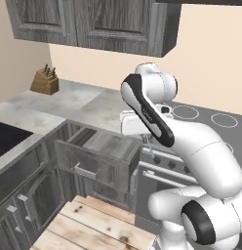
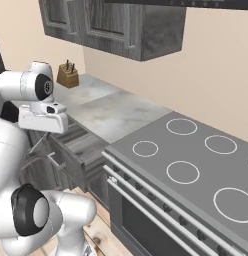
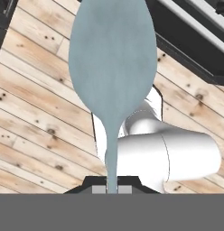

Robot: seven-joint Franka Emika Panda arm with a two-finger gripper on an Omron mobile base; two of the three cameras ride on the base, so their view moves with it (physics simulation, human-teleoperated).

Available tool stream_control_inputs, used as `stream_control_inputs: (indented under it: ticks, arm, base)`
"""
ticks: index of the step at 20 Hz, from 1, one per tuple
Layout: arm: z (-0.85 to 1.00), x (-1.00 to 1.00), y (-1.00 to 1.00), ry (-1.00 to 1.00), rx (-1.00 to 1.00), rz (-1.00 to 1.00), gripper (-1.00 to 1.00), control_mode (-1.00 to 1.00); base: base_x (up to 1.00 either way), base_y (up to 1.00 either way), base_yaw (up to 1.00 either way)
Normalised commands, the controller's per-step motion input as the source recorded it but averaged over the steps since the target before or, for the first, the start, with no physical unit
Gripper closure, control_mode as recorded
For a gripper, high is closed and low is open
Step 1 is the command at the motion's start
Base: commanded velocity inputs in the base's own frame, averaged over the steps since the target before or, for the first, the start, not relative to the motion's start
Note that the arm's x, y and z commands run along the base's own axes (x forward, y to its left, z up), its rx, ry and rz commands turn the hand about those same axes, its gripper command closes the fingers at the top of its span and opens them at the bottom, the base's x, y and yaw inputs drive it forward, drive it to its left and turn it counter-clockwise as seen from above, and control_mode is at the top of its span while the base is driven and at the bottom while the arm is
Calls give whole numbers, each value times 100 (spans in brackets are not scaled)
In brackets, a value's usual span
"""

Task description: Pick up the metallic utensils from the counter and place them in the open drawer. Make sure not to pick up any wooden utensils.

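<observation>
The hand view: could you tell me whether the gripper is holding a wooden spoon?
No, the gripper is shut on the handle of a silver-grey spoon, whose smooth metallic bowl hangs over the plank floor.

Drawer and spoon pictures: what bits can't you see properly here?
- Inside of the open drawer: in the left base view the drawer's own front and sides hide most of it. In the right base view the hand hides only the left end.
- Silver-grey spoon, hand view: the end effector is shut on its handle; the bowl's top is cut off by the edge.
- Knife block: too small to count handles.
</observation>
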Motion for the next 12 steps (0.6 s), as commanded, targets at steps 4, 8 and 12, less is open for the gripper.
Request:
stream_control_inputs:
  ticks: [4,8,12]
  arm:
    - [0,0,0,0,0,0,100,100]
    - [0,0,0,0,0,0,100,100]
    - [0,0,0,0,0,0,100,100]
  base:
    - [13,0,0]
    - [1,0,0]
    - [2,0,0]
